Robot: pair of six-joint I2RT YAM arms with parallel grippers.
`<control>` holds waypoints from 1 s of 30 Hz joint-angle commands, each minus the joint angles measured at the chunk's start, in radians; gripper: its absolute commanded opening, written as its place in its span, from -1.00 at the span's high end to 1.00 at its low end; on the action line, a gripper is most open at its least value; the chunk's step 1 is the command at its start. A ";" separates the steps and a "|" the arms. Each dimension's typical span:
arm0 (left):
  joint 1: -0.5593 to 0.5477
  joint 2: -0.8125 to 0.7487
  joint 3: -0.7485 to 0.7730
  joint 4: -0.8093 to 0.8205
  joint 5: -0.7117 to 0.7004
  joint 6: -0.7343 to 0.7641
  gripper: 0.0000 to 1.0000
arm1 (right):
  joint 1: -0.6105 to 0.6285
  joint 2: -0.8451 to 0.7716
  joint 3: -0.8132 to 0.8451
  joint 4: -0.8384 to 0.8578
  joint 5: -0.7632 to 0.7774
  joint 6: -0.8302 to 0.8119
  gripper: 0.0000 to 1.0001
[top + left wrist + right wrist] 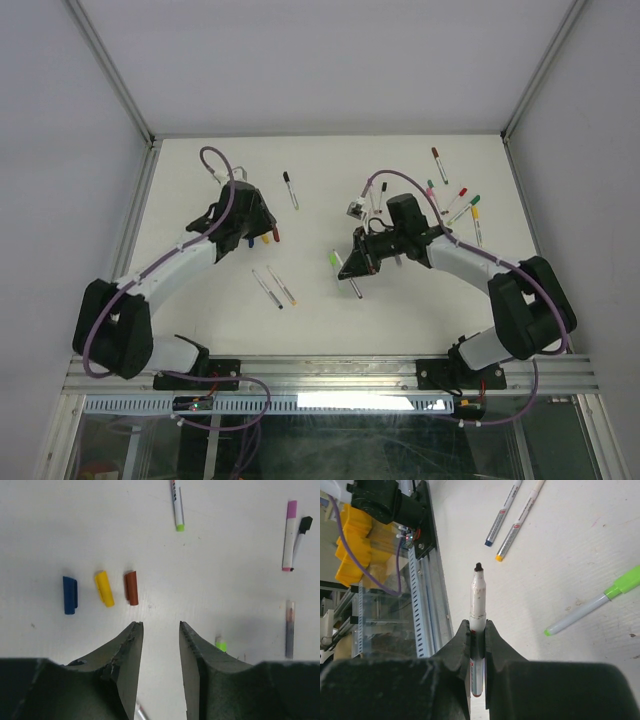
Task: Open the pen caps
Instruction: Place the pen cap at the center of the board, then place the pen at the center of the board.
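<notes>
Three loose pen caps lie in a row on the white table in the left wrist view: blue [70, 595], yellow [104, 588] and brown [132, 587]. My left gripper [161, 625] is open and empty, just short of them and slightly to their right; it shows in the top view [252, 228]. My right gripper [478, 627] is shut on an uncapped grey-white pen [478, 600] with a dark tip that points away from the near rail. In the top view the right gripper [352, 272] is near the table's middle.
A capped light green pen [600, 602] lies left of the held pen. Two uncapped pens, blue-tipped [502, 515] and orange-tipped [520, 520], lie near the rail [422, 605]. Several capped pens [455, 195] lie at the back right. A black-capped pen [290, 188] lies at mid back.
</notes>
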 commanded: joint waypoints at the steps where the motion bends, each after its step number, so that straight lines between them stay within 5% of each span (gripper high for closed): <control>1: 0.004 -0.200 -0.129 0.081 0.024 0.071 0.21 | 0.046 0.015 0.075 -0.004 0.140 -0.012 1.00; 7: 0.005 -0.454 -0.321 0.173 0.071 0.087 -0.38 | 0.135 0.111 0.185 -0.079 0.294 -0.006 1.00; 12: 0.005 -0.623 -0.389 0.185 0.106 0.041 -0.62 | 0.193 0.252 0.340 -0.168 0.340 0.035 1.00; 30: 0.005 -0.837 -0.416 0.116 0.116 0.027 -0.68 | 0.386 0.538 0.636 -0.295 0.704 0.302 0.79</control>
